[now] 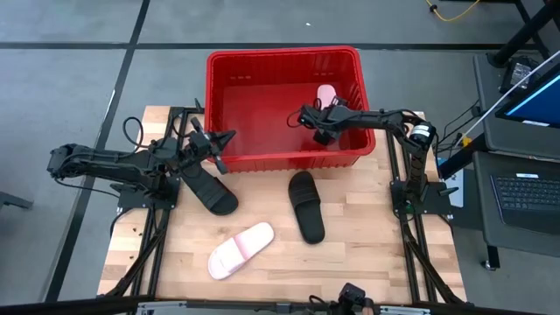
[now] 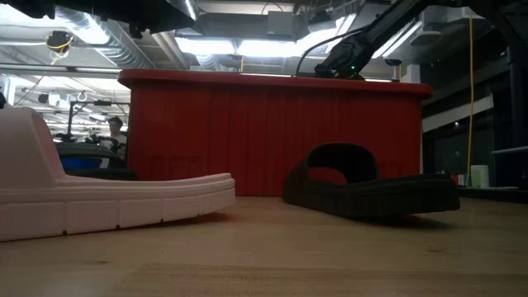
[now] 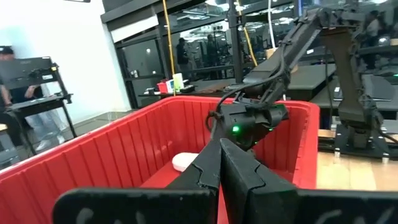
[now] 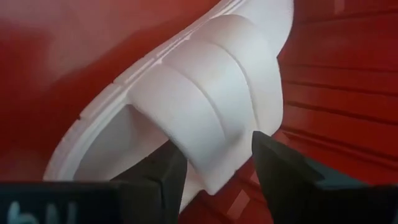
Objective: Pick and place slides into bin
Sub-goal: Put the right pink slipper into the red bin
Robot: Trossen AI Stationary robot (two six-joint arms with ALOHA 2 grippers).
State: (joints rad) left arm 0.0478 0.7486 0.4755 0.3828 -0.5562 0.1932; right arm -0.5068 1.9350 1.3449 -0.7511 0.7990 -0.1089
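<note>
the right arm reaches over the red bin [image 1: 229, 74], its gripper [image 4: 214, 165] part open at the strap of a pale pink slide [image 4: 205, 93] inside, near the right wall. the left gripper [image 1: 220, 143] hovers pinched closed at the bin's front-left corner, above a black slide [image 1: 208, 190]; another black slide [image 1: 306, 206] and pink slide [image 1: 240, 249] lie on the open table [image 1: 367, 254]

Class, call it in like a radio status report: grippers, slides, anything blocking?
Right gripper in bin, around pink slide. Left gripper shut, idle. Three slides on table. Nothing blocking.
</note>
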